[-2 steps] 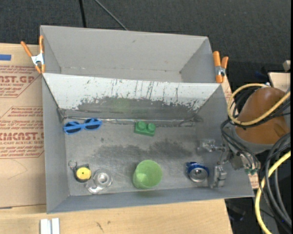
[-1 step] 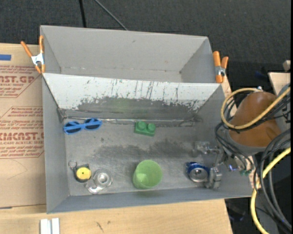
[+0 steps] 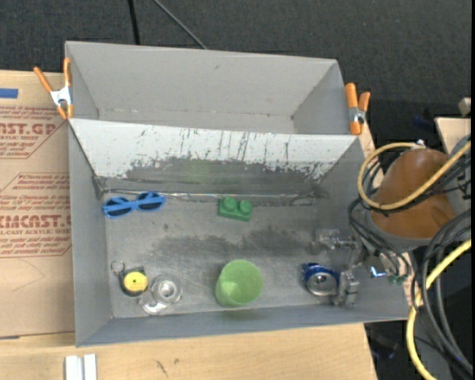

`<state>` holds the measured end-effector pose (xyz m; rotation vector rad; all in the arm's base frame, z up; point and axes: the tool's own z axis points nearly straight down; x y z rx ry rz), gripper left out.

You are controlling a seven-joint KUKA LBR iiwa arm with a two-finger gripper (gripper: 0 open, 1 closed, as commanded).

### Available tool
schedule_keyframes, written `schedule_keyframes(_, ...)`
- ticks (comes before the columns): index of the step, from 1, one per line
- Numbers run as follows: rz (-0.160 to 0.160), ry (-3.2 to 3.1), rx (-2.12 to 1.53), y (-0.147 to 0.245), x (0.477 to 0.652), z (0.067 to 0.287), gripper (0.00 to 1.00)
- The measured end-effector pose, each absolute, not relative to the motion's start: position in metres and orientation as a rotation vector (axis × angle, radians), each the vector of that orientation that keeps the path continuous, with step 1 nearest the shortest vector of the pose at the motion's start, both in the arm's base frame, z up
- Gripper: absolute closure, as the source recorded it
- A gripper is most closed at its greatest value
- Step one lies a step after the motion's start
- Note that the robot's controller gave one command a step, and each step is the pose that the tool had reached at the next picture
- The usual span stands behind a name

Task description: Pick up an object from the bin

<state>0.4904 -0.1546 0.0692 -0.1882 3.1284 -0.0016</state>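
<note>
Gripper: I see the gripper (image 3: pixel 340 264) low in the right front corner of the bin (image 3: pixel 206 93), close to the right wall, with the orange cover (image 3: pixel 412 196) of the wrist outside and above it.
Grip: from this view I cannot tell how far it is spread, nor whether it has hold of anything.
Nearest thing: a small blue round thing (image 3: pixel 319 279) lies on the floor just beside the gripper, on its left side and near the front wall. I judge this is the thing to be picked, because nothing else is near.
Why so low: I think the arm is placed down here because the blue thing sits in the corner, where the walls leave little room.
Other things: a green cup (image 3: pixel 239 283) stands at the front middle. A yellow round piece (image 3: pixel 134 282) and a clear round piece (image 3: pixel 163 291) lie at the front left. A green block (image 3: pixel 235 207) and a blue glasses-shaped piece (image 3: pixel 133 204) lie at the back. All are well apart from the gripper.
Risk: the near wall may hinder a clean closing.
</note>
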Motion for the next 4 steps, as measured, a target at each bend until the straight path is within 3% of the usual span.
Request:
schedule_keyframes(1, -0.001, 3.131, -0.189, -0.154, 0.49, 0.069, 1.0)
schedule_keyframes(3, -0.003, 3.13, -0.191, -0.153, 0.492, 0.154, 1.0)
schedule_keyframes(4, -0.001, 3.134, -0.191, -0.152, 0.493, 0.157, 1.0)
